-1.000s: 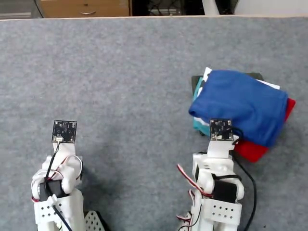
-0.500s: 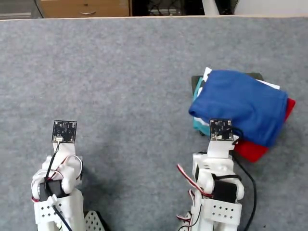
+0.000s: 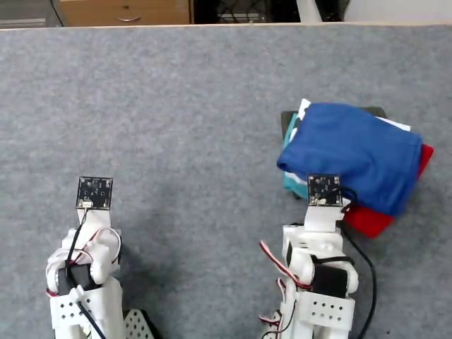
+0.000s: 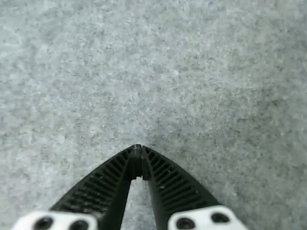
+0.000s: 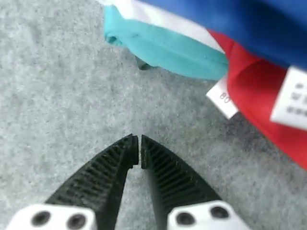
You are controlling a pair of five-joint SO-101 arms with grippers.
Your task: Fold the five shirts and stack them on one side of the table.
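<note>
The right claw is closed with nothing in it, its two black ribbed fingers meeting at the tips above the grey felt-covered table. Just ahead of those tips lies the pile of folded shirts. The nearest piece is the teal cotton shirt, whose folded edge sits a little beyond the tips. A thin white shirt lies on top of it. The red cotton shirt lies ahead and toward the claw's right side, with one white label sticking out past its near edge and another lying on top of the red cloth. The royal-blue cotton shirt covers the top of the pile, farther ahead of the claw. A dark green shirt peeks out at the pile's far corners. From above, the right arm stands directly behind the pile, and its wrist overlaps the pile's near edge.

The left claw is also closed and empty, its tips touching over bare felt. The pile lies well away on its right side.

A wooden drawer cabinet stands past the table's far edge, far ahead of both claws.
</note>
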